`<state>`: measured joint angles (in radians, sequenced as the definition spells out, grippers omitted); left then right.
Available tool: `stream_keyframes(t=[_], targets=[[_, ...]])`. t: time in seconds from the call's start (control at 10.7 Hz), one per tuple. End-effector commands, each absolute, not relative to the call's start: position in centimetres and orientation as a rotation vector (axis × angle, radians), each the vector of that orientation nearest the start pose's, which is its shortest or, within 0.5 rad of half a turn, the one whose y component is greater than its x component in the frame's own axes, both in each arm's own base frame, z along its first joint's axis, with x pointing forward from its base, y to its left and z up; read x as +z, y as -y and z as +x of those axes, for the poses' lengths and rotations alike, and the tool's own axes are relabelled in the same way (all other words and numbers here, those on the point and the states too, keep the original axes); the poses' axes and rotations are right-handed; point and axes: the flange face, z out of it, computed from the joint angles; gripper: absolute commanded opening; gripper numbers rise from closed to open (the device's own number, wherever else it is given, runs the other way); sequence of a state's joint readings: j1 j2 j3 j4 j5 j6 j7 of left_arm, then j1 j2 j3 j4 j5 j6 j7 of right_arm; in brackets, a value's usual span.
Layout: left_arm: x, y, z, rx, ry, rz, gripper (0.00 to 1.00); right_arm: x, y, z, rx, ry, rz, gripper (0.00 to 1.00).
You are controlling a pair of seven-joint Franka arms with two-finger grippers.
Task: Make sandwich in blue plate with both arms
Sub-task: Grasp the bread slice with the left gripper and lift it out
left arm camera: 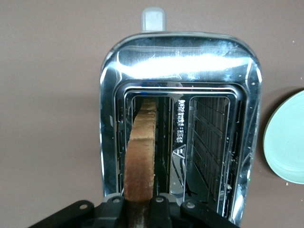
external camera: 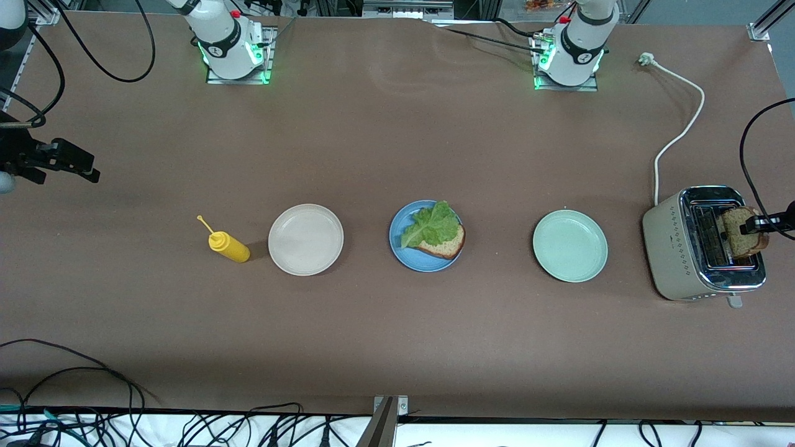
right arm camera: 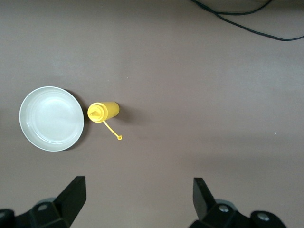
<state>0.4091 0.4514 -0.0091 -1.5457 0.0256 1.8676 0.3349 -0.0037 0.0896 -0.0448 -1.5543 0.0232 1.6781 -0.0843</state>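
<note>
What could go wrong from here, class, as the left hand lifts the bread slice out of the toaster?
1. The left hand pinches the bread slice by one edge only; it may tear or slip back into the toaster.
2. The slice sits close to the slot's wire guides; a skewed pull could snag it.
3. The lettuce overhangs the blue plate; a careless placement could push it off.

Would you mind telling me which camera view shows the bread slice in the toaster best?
The left wrist view: the bread slice stands edge-on in one toaster slot, clamped by the left gripper. The front view shows it small, at the frame's edge. The right wrist view misses it.
</note>
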Motion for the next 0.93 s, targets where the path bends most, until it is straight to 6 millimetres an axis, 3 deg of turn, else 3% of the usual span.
stream_keyframes(t=[0.0,0.19,0.37,0.65,0.84], targets=[[42.5,-26.1,60.5,0.157,0.059,-3.166,0.00,59.6,2.7,59.3,-0.065,0.055,-3.123,1.00],[45.9,-25.1,60.2,0.133,0.038,-3.160,0.00,59.6,2.7,59.3,-0.065,0.055,-3.123,1.00],[50.0,-22.6,60.4,0.156,-0.042,-3.129,0.00,59.6,2.7,59.3,-0.065,0.055,-3.122,1.00],[56.1,-16.3,60.3,0.083,-0.232,-3.097,0.00,59.6,2.7,59.3,-0.065,0.055,-3.122,1.00],[56.7,-11.5,60.7,0.098,-0.365,-3.116,0.00,59.6,2.7,59.3,-0.067,0.055,-3.122,1.00]])
